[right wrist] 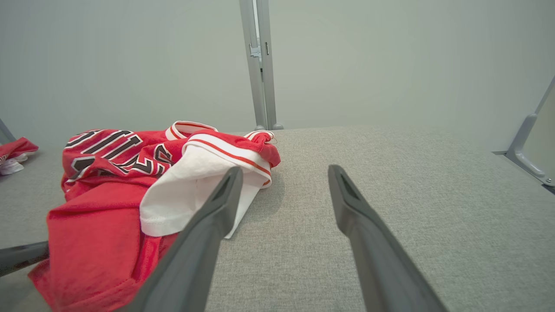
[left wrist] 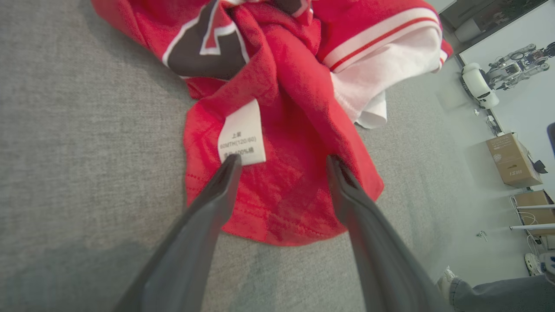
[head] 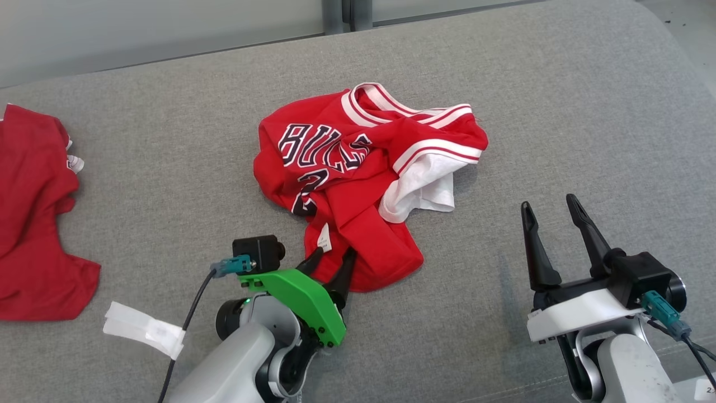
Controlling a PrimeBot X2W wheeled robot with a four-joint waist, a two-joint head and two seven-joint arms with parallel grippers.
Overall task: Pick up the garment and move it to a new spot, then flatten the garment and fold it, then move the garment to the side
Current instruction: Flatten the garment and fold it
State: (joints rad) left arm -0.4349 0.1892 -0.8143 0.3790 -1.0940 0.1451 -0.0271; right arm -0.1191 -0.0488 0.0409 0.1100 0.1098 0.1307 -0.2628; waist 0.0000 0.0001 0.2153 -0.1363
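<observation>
Left end effector (left wrist: 282,159) is spread wide, holding nothing, both dark fingers resting over the near hem of the jersey (head: 347,168), one tip just below the white care label (left wrist: 242,132). My right end effector (head: 549,202) is wide open too and empty, hovering above bare cloth to the right of the jersey and apart from it. And the jersey itself? It sits in a crumpled heap near the middle of the bench (head: 168,168): lettering bunched up, striped trim twisted across the top, white lining spilling out on the right side. So by my reckoning we're early. I can't tell whether this is its new spot or where it started, but it's plainly not flat, not folded and not put aside, so all of that is ahead of me. Now the surroundings: the bench is covered in a grey woven fabric, soft-looking and faintly creased. A second red garment (head: 33,212) lies at its left edge, and a white strip (head: 144,330) sits on the cover near my left arm. Behind stands a pale wall with a metal post (right wrist: 260,65). Off to one side, cardboard boxes (left wrist: 511,160) sit on a light floor, with somebody's shoe (left wrist: 444,279) at the corner.
</observation>
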